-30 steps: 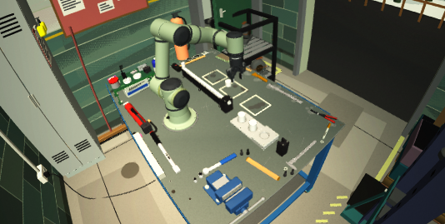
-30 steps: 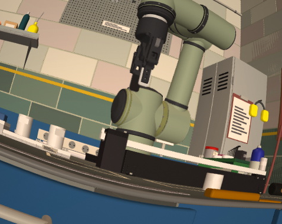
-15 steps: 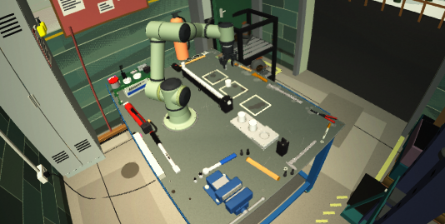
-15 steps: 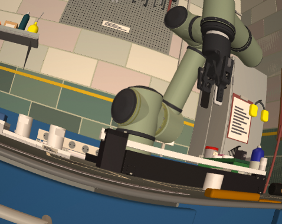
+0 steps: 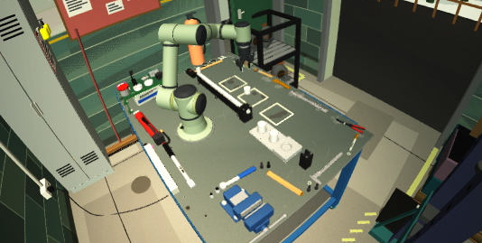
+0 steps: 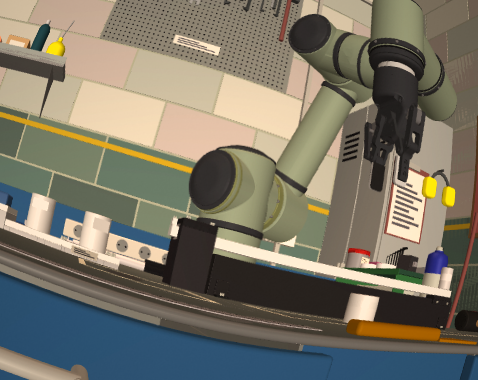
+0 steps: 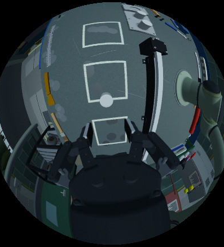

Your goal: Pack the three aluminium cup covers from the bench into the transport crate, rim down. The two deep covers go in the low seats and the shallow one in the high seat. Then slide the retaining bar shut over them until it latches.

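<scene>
The transport crate (image 5: 275, 141) is a white tray near the bench's front; two deep covers (image 5: 261, 128) (image 5: 273, 135) stand in its seats, and its third seat (image 5: 286, 147) shows as a ring whose depth I cannot tell. The shallow cover (image 5: 247, 90) (image 6: 362, 307) (image 7: 106, 100) stands rim down on the edge of the middle marked square. The black-and-white retaining bar (image 5: 221, 90) (image 7: 153, 84) lies along the bench beside the squares. My gripper (image 5: 241, 63) (image 6: 390, 177) (image 7: 108, 129) hangs high over the far marked square (image 5: 232, 82), open and empty.
A black frame rack (image 5: 276, 44) stands behind the far squares. An orange-handled tool (image 5: 276, 80) (image 6: 393, 330) lies near the shallow cover. A blue vise (image 5: 247, 207), a yellow bar (image 5: 284, 183) and a black block (image 5: 305, 158) sit toward the front.
</scene>
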You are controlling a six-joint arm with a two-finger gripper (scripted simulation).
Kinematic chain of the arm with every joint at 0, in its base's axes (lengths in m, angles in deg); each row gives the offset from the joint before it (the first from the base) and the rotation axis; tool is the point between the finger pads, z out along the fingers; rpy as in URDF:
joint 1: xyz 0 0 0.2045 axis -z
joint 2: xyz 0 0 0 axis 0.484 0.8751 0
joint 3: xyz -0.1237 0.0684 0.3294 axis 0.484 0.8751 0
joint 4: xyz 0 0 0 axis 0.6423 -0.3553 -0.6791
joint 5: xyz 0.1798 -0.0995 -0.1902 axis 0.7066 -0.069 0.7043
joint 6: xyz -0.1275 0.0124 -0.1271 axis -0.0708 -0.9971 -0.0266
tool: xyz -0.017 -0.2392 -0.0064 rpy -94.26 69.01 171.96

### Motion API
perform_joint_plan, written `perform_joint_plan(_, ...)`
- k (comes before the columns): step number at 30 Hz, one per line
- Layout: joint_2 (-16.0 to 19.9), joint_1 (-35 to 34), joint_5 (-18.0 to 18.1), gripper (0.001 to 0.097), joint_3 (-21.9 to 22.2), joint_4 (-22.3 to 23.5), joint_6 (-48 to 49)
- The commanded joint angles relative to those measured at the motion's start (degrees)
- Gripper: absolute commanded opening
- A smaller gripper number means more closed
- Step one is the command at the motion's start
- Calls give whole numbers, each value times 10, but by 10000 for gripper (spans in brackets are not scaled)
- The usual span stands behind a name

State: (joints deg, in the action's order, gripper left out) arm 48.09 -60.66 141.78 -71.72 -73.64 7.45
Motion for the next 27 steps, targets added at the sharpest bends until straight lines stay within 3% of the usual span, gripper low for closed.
perform_joint_plan(1,-1,0,0,640,0,0,0)
perform_joint_plan(6,1,0,-6,640,4,0,0)
perform_joint_plan(10,9,0,-31,640,21,0,0)
perform_joint_plan(22,81,-1,-189,640,108,0,1)
perform_joint_plan(27,111,-1,-238,640,126,0,1)
